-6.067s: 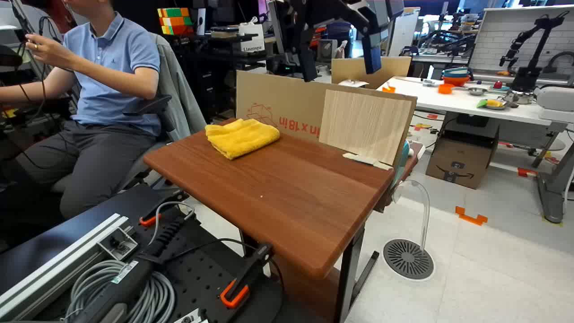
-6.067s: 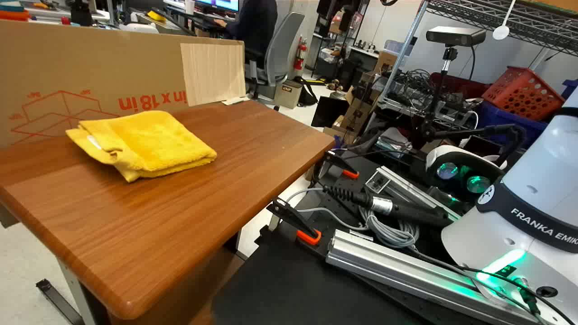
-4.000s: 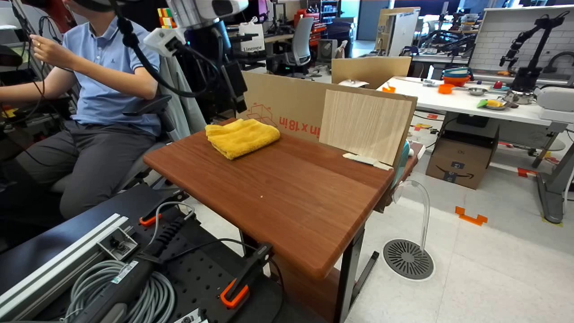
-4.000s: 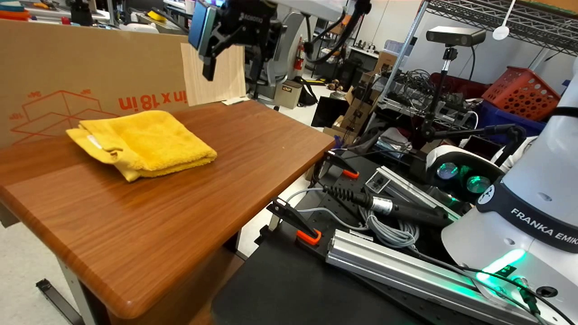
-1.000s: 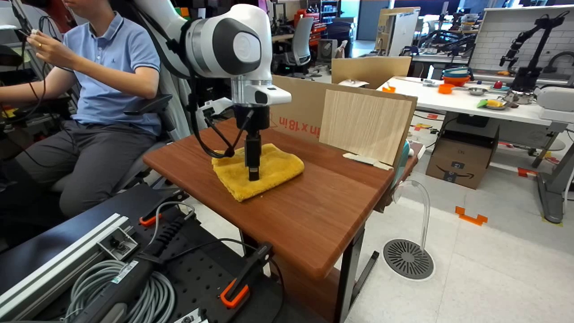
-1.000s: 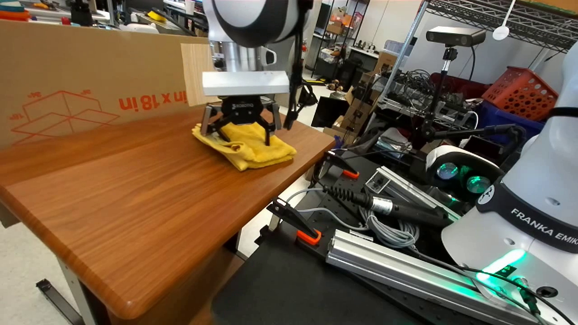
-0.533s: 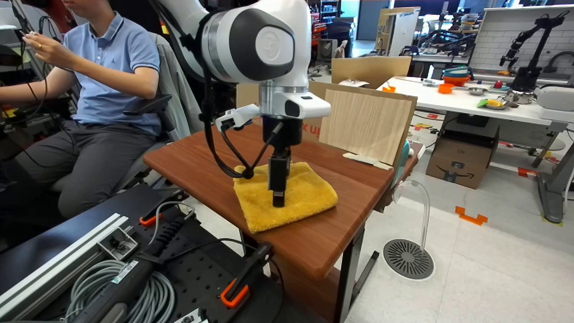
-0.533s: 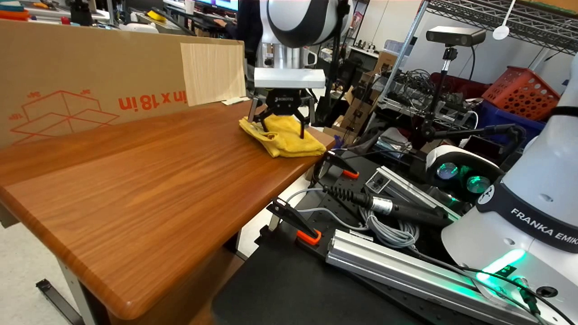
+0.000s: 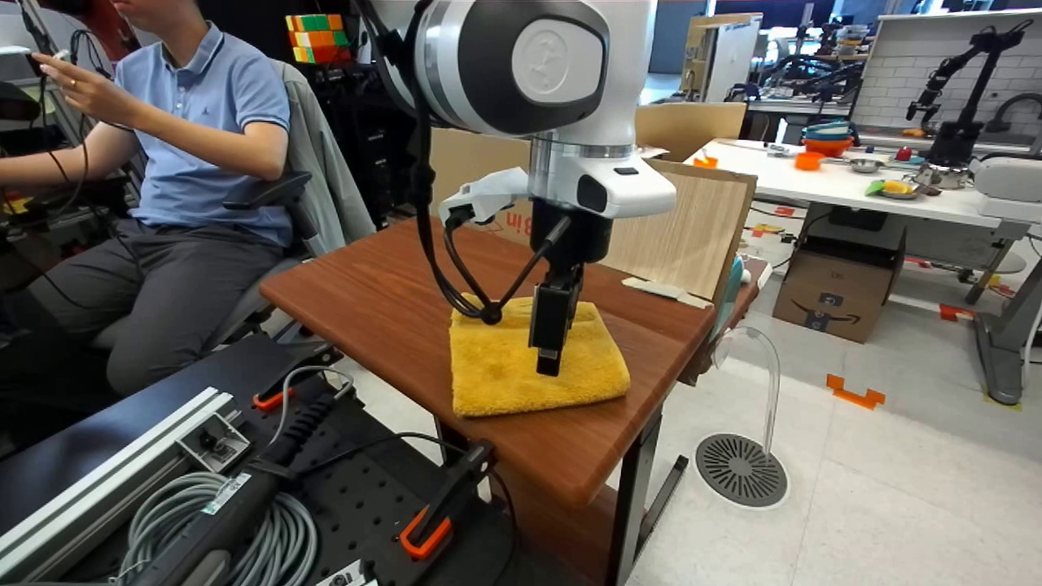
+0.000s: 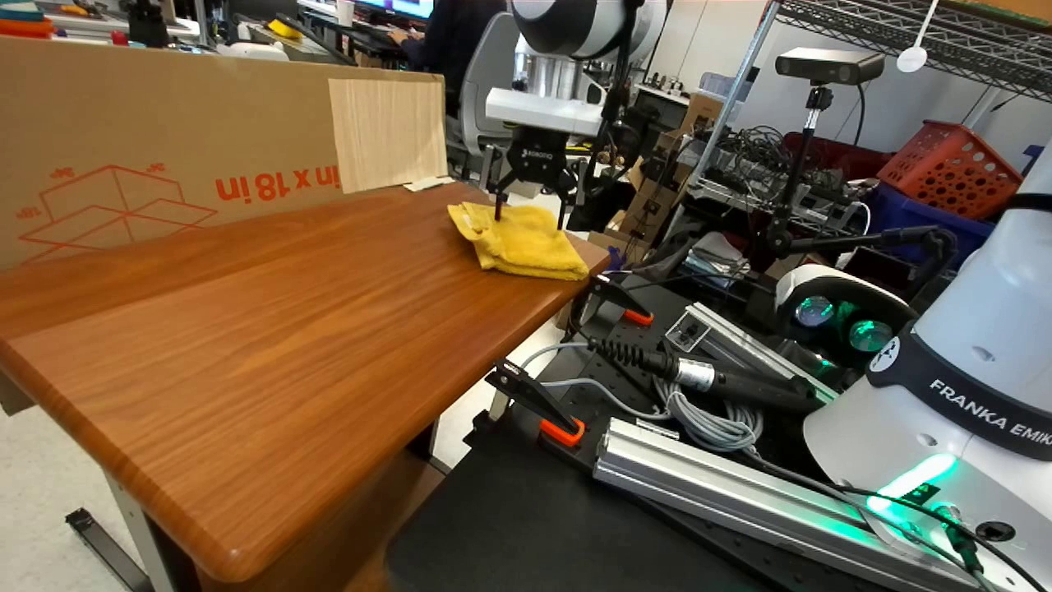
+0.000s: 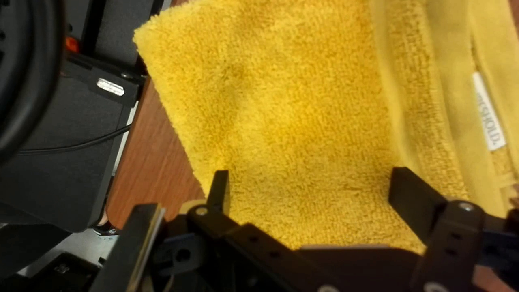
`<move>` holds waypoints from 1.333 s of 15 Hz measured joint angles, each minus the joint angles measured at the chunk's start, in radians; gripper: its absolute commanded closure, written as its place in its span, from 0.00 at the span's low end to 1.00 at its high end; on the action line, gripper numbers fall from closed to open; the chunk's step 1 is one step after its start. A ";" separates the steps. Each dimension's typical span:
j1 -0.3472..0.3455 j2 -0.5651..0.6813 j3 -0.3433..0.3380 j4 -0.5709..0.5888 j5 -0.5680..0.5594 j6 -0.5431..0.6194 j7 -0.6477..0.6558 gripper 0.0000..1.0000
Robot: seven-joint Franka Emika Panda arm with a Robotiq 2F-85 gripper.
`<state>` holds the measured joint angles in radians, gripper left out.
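Spanning folded yellow towel [image 11: 312, 113], flat near a corner of the wooden table [image 10: 288, 329], with gripper [image 10: 529, 224] spread wide and contact unclear; probably best worked level, pressing lightly to avoid rumpling.

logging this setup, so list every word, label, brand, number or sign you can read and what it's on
"ESHOLD.", start blurred: white tag on the yellow towel.
"in x 18 in", upside down, start hidden: cardboard sheet.
"FRANKA EMIK", cut off by the picture's edge: dark band of the arm.
"ROBOTIQ", small: black mount above the jaws.
Curved arrow, no readable word: brown box.
Too small: numbers by the red drawing, label on the black handle.
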<state>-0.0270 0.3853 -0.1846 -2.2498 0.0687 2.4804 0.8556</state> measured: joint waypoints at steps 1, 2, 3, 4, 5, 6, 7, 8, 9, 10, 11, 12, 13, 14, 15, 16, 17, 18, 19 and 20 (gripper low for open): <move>-0.002 0.000 0.000 -0.001 0.002 0.002 -0.001 0.00; -0.002 0.000 0.001 -0.006 0.002 0.010 -0.001 0.00; -0.001 0.000 0.002 -0.015 0.002 0.026 -0.001 0.00; 0.003 0.000 0.003 -0.029 0.000 0.050 -0.001 0.00; 0.009 0.001 0.003 -0.047 -0.002 0.081 -0.001 0.00; 0.015 0.001 0.003 -0.065 -0.003 0.115 -0.001 0.00; 0.019 0.001 0.003 -0.079 -0.003 0.147 0.000 0.00; 0.023 0.001 0.002 -0.091 -0.003 0.175 0.000 0.00; 0.027 0.001 0.000 -0.101 -0.003 0.201 0.001 0.00; 0.029 0.001 -0.001 -0.110 -0.003 0.221 0.002 0.00; 0.032 0.001 -0.004 -0.114 -0.002 0.239 0.006 0.00; 0.036 0.001 -0.006 -0.115 -0.002 0.259 0.013 0.00; 0.040 0.001 -0.008 -0.114 -0.002 0.279 0.023 0.00; 0.046 0.001 -0.011 -0.111 -0.002 0.296 0.036 0.00; 0.057 0.002 -0.016 -0.106 -0.002 0.309 0.053 0.00; 0.071 0.003 -0.020 -0.096 -0.002 0.312 0.071 0.00; 0.089 0.007 -0.022 -0.080 -0.002 0.313 0.096 0.00; 0.106 0.014 -0.022 -0.064 -0.002 0.312 0.122 0.00; 0.124 0.023 -0.022 -0.047 -0.002 0.306 0.150 0.00; 0.141 0.035 -0.023 -0.032 -0.003 0.302 0.176 0.00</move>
<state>0.1141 0.4207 -0.2074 -2.2815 0.0659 2.7829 1.0319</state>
